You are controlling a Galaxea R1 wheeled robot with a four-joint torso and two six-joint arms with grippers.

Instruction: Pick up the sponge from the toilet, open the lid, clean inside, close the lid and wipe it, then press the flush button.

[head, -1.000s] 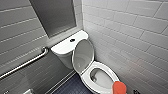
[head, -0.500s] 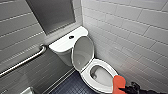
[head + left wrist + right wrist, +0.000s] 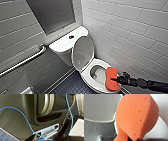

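Sponge (image 3: 111,78) is gripped tight in your right pincer (image 3: 119,80), over the right side of the toilet (image 3: 86,73) rim, its long side pointing away from you, so the open bowl lies just left of the pincer and below it, with the lid (image 3: 83,52) standing up.

The white glossy toilet (image 3: 65,58) has its seat (image 3: 85,74) down and its oval bowl (image 3: 98,74) uncovered. The smooth lid (image 3: 82,53) stands raised at the bowl's 11 o'clock edge, before the tank (image 3: 60,45). The flush button (image 3: 71,37) (small, dark, round) sits mid-top of the tank, at 11 o'clock from the lid. The orange-red, peanut-waisted sponge (image 3: 111,79) hangs over the seat's 4 o'clock rim, clamped in the right pincer (image 3: 117,80).
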